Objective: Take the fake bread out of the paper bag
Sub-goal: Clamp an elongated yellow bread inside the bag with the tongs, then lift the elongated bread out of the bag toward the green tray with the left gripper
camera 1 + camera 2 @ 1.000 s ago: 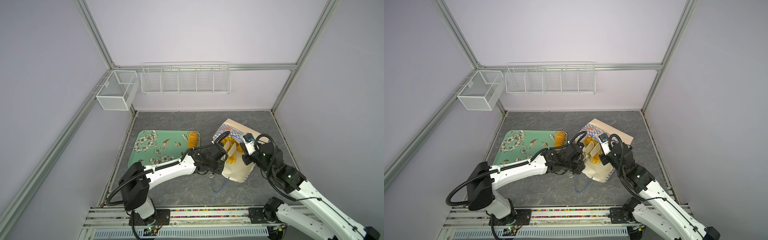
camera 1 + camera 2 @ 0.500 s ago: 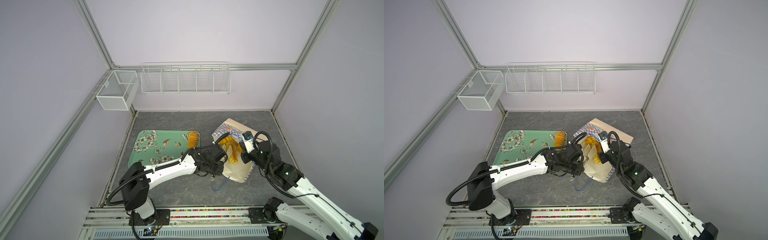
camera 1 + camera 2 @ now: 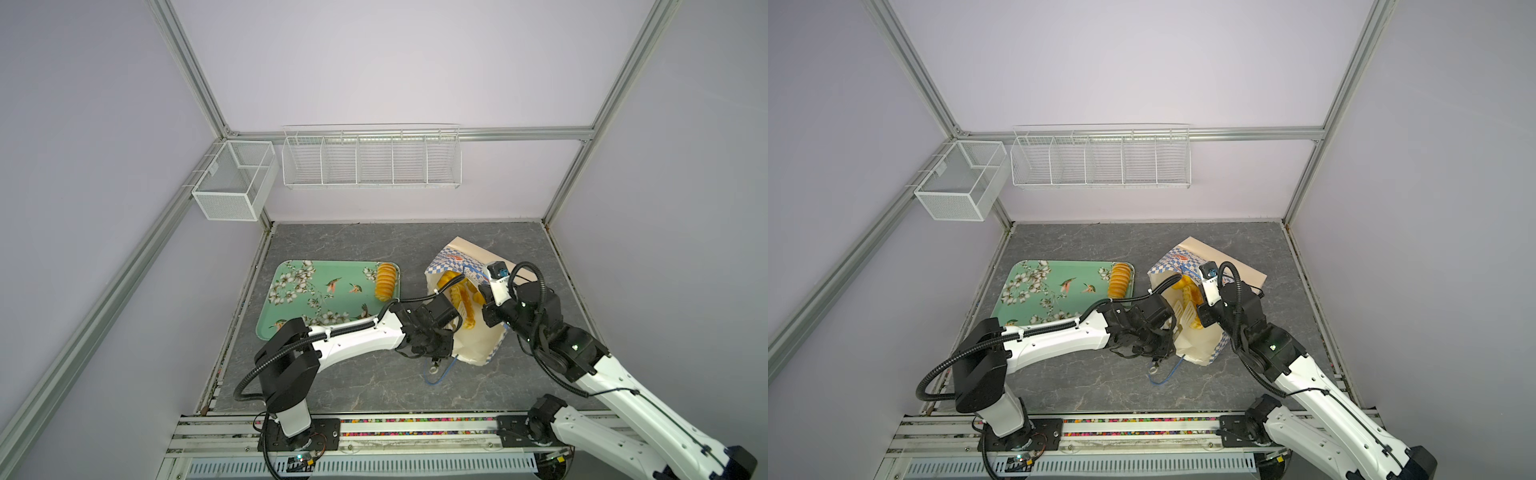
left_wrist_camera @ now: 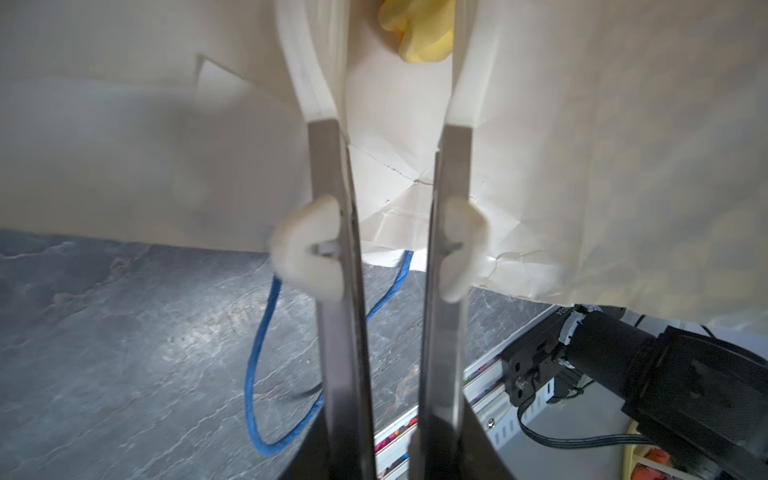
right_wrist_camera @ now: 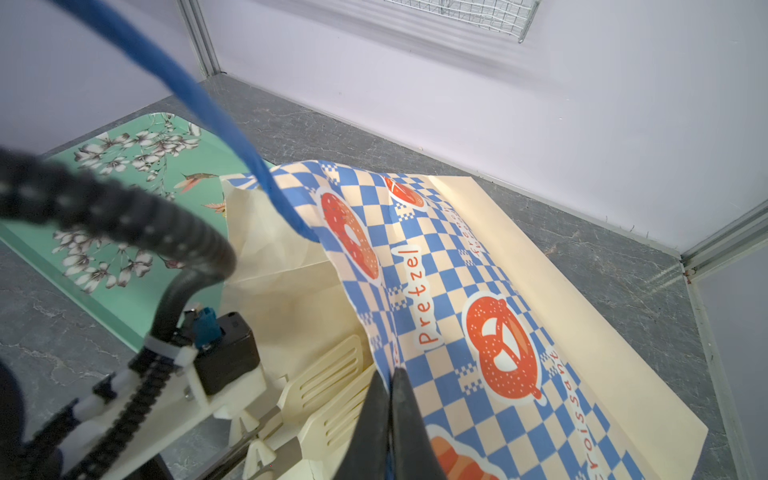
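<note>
Paper bag lies just right of the tray, long axis slanted: base away from the tray, mouth toward its near right corner. Right gripper pinched tight on the mouth's upper rim. Left gripper inside the mouth, jaws a narrow gap apart; fake bread at the tips, grip cannot be told. Ribbed loaf along tray's right edge, lengthwise near-to-far. Blue cord handle loose off that corner.

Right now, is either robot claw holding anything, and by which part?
The right gripper is shut on the paper bag, pinching its checkered top edge. The left gripper reaches inside, a fake bread between its fingers; whether it grips cannot be told.
</note>
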